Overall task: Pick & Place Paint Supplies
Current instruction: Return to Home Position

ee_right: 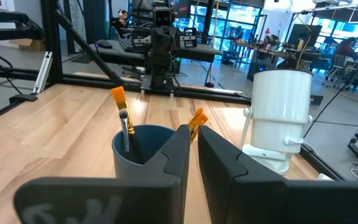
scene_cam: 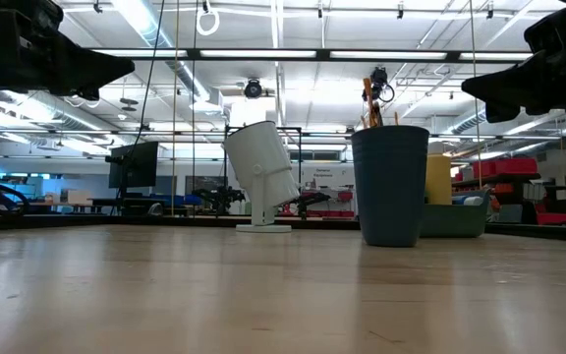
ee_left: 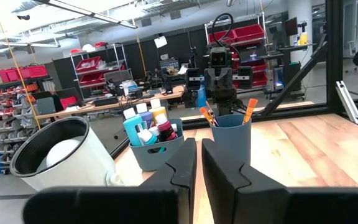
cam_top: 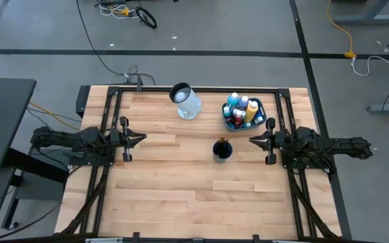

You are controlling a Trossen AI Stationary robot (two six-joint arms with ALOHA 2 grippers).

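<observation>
Several brushes (cam_top: 221, 141) upright in blue cup (cam_top: 222, 152), frame centre | bottles (cam_top: 242, 109), perhaps ten, in tub (cam_top: 263, 116), upper right of cup | brushes likely light, thin, stiff: pinch mid-handle; bottles probably slick: grip body | left gripper (cam_top: 142, 138) mid-left, right gripper (cam_top: 252, 140) mid-right: both closed, empty

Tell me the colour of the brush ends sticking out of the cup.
Orange: the brush ends above the cup show best in the right wrist view.
</observation>
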